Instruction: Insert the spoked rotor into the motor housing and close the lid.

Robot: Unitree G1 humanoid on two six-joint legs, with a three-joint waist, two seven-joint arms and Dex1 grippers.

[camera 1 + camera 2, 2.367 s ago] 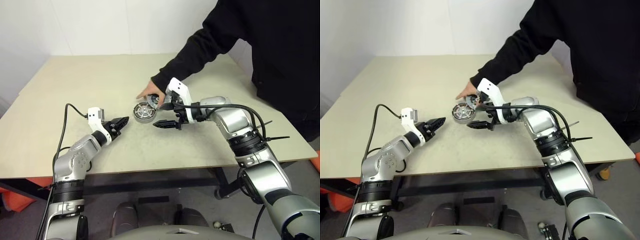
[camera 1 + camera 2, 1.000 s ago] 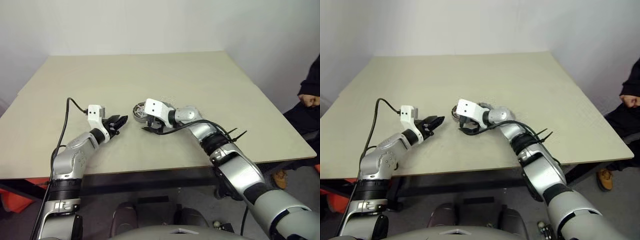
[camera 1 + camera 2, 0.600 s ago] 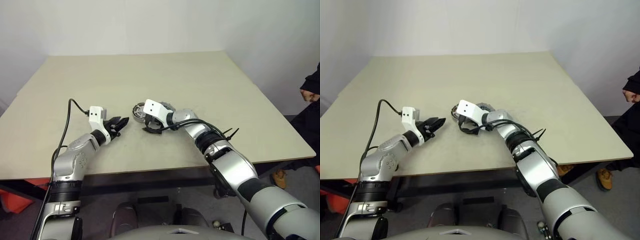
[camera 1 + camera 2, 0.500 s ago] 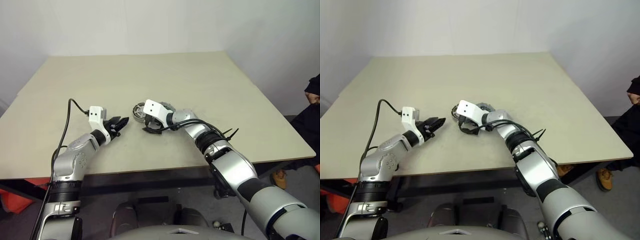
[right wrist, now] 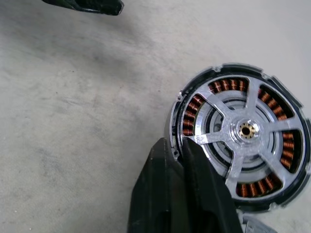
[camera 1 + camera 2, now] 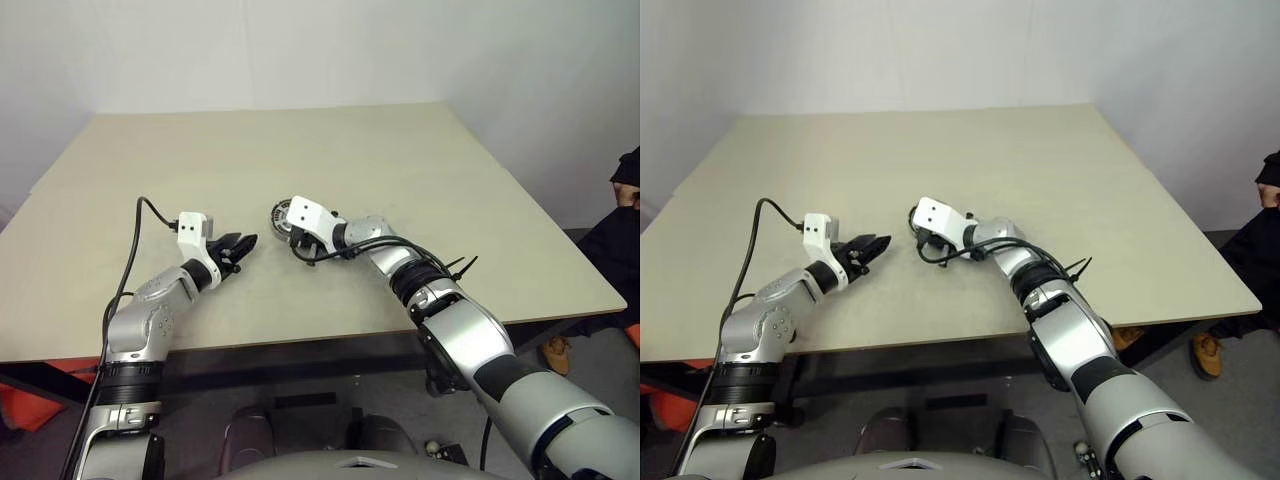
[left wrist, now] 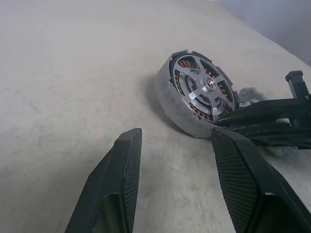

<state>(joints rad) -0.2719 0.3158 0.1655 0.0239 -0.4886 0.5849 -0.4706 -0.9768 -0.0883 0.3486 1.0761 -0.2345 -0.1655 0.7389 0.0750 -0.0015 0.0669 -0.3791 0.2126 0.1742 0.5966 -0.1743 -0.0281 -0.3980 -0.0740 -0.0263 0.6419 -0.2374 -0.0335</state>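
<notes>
The spoked rotor [image 5: 245, 131] already sat inside the motor housing [image 7: 171, 102] on the table [image 6: 420, 160], copper windings showing between the spokes. The right gripper [image 5: 176, 148] had just snapped closed from wide open, its fingertips pinched together over the housing's rim, apparently clamped on that edge rather than the rotor. A person had pulled clear of the table moments earlier, so I'd guess seating is done and the lid comes next. The left gripper [image 7: 175, 145] hung nearby, half open and empty.
</notes>
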